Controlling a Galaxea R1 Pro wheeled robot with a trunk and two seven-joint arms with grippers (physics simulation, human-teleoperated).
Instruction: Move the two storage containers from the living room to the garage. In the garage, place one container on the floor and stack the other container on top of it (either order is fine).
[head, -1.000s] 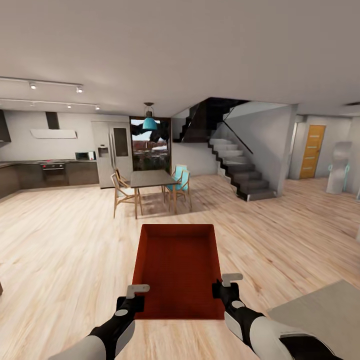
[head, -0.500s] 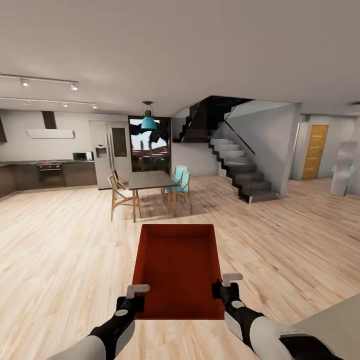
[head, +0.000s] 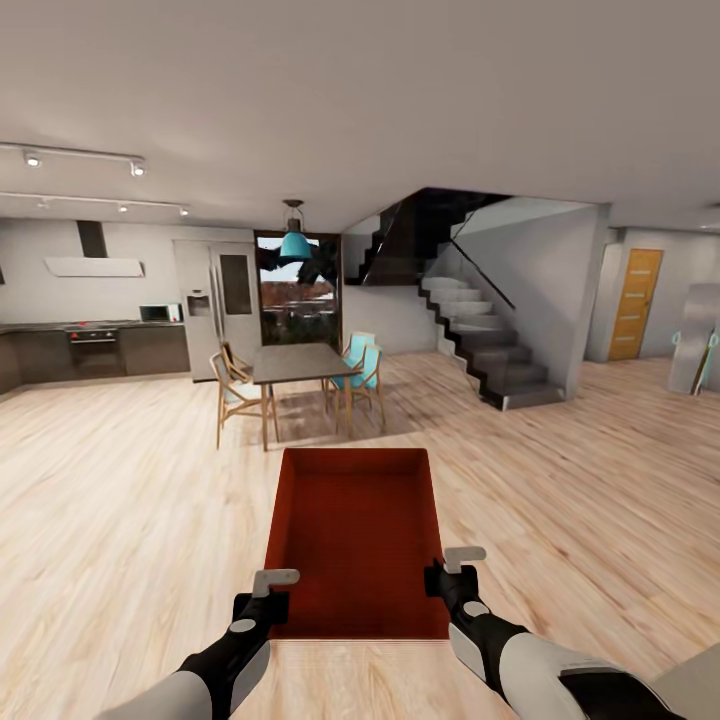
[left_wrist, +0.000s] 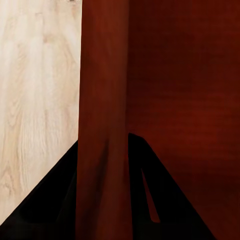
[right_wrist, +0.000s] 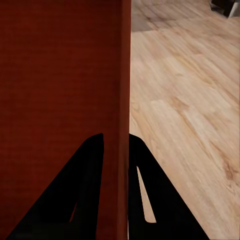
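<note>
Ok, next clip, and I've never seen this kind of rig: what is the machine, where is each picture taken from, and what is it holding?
It is a simulated two-armed wheeled robot. The big picture comes from its head camera, looking over both arms; the other two come from cameras near each gripper. The left gripper and right gripper each pinch a side wall of one open, empty storage container, one finger inside and one outside, carrying it above the wood floor. Ahead are a dining table, a kitchen and stairs.

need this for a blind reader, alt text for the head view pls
Both grippers, left and right, clamp the side walls of an empty red container, carried over a light wood floor. Ahead are a dining table with chairs, a teal lamp, a kitchen and a dark staircase.
</note>
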